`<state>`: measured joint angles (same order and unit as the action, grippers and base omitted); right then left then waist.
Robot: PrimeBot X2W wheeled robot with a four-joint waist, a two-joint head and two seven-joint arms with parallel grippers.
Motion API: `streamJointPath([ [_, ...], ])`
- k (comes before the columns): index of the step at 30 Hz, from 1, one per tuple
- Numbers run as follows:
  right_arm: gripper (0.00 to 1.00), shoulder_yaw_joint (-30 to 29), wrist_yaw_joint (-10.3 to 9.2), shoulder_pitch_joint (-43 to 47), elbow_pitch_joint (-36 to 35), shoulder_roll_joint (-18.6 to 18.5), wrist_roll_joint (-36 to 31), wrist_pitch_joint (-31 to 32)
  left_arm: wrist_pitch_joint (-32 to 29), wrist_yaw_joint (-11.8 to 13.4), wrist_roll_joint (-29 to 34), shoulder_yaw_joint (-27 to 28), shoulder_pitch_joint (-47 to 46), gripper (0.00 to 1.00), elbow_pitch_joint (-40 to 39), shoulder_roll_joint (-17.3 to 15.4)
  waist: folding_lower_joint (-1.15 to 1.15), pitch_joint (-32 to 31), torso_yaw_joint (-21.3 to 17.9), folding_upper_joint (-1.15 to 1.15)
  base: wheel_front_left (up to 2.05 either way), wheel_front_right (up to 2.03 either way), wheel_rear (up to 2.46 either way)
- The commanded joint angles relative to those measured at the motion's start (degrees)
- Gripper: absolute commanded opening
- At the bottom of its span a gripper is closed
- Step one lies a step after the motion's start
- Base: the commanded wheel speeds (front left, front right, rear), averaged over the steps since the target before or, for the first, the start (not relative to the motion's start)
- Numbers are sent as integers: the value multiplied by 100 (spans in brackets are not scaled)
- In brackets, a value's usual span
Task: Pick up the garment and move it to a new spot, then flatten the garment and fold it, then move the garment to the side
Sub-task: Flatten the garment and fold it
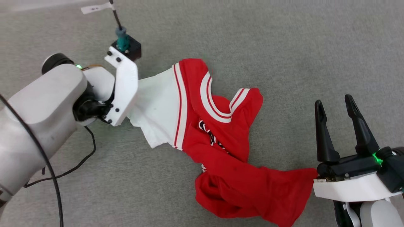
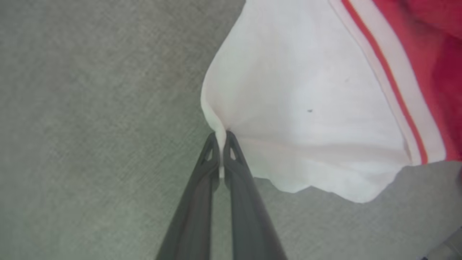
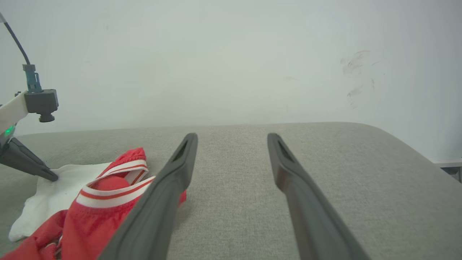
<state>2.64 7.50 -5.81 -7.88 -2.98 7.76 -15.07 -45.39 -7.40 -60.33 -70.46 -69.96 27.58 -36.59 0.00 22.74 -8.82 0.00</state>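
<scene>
The garment lies crumpled on the grey surface. It is a red heap with one white sleeve spread at its left end and the striped neck opening facing up near its middle. Black, white-edged marks show in a fold below the neck, too creased to read.

The left gripper is at the sleeve's outer edge. Its two dark fingers are pressed together on a thin pinch of white cloth, which rises in a small ridge at the tips. In the head view that arm's white bracket covers the fingers, and a black camera block sits at the bracket's far end.

The right gripper is just beside the garment's right end, where the red hem reaches its base; whether they touch I cannot tell. Its fingers stand wide apart with nothing between them, pointing away over bare surface. A black cable loops left of the garment, under the left arm.
</scene>
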Motion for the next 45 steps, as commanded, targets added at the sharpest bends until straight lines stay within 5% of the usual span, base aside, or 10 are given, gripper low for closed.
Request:
streamJointPath([
  [1,100,-17,-2,73,21,18,-21,-14,118,1,-73,-24,49,0,-39,-108,0,-232,188,0,0,0,0],
  [13,100,-69,-2,308,104,18,-17,-14,542,15,-476,-176,898,0,281,-1301,0,-612,597,0,0,0,0],
  [19,100,-126,-2,336,150,18,-52,-14,930,143,-685,-106,1383,0,685,-1419,0,-606,611,0,0,0,0],
  [21,100,-130,-2,335,164,18,-57,-15,1092,166,-702,-63,1443,9,713,-1370,0,-625,620,0,0,0,0],
  [22,100,-123,-2,331,178,18,-73,-14,1255,191,-711,-34,1494,81,733,-1322,0,-649,628,0,0,0,0],
  [23,100,-113,-2,311,188,18,-107,-14,1450,211,-672,-6,1531,100,753,-1280,0,-682,638,0,0,0,0],
  [25,100,-110,-2,237,201,5,-153,-14,1990,289,-490,66,1523,100,760,-1225,0,-759,657,0,0,0,0],
  [32,100,-132,-2,-212,242,-449,-251,-14,4197,911,73,451,1617,100,599,-1029,0,-1140,785,0,0,0,0],
  [37,100,143,-2,-843,461,-1080,-227,11,5612,1628,279,780,1959,100,66,-1017,0,-1294,868,0,0,0,0],
  [45,100,1345,-2,-2220,854,-2278,397,1310,6066,3246,880,1836,3124,100,-1599,-882,0,-1291,1028,0,0,0,0],
])
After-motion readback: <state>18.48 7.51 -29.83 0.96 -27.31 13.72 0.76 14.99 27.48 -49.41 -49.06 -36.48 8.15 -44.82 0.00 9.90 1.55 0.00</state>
